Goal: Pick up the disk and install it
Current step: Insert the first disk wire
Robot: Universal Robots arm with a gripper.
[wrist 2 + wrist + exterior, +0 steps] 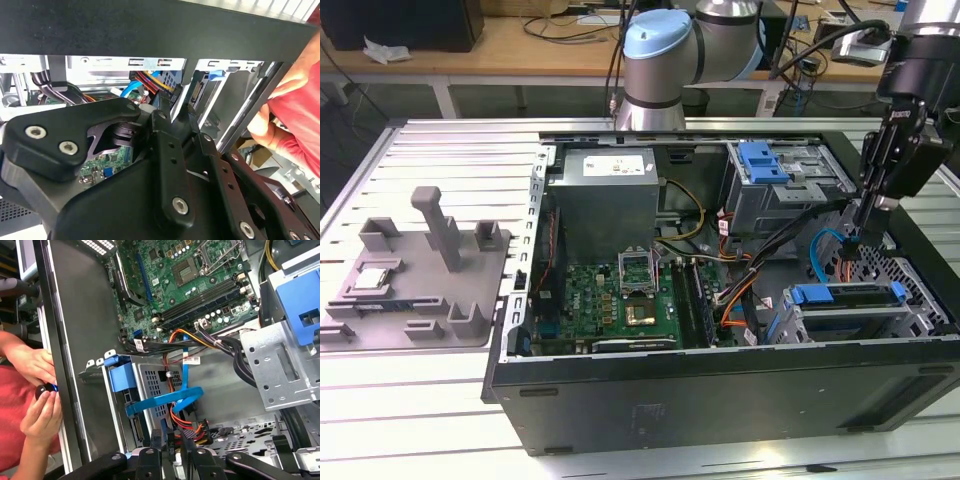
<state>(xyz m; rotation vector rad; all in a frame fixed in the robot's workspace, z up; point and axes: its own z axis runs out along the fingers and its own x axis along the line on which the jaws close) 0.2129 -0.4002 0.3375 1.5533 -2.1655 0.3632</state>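
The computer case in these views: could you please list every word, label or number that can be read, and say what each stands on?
No text can be read with confidence.
White label on top of the power supply: print too small to read.
Motherboard: white markings too small to read.
White tag on the cables: print too small to read.

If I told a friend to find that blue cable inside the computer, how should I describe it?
Look in the open computer case, at the exterior view's right end under the end effector. By the drive cage runs the blue cable: a flat, bright band, unlike the round black and orange wires nearby.
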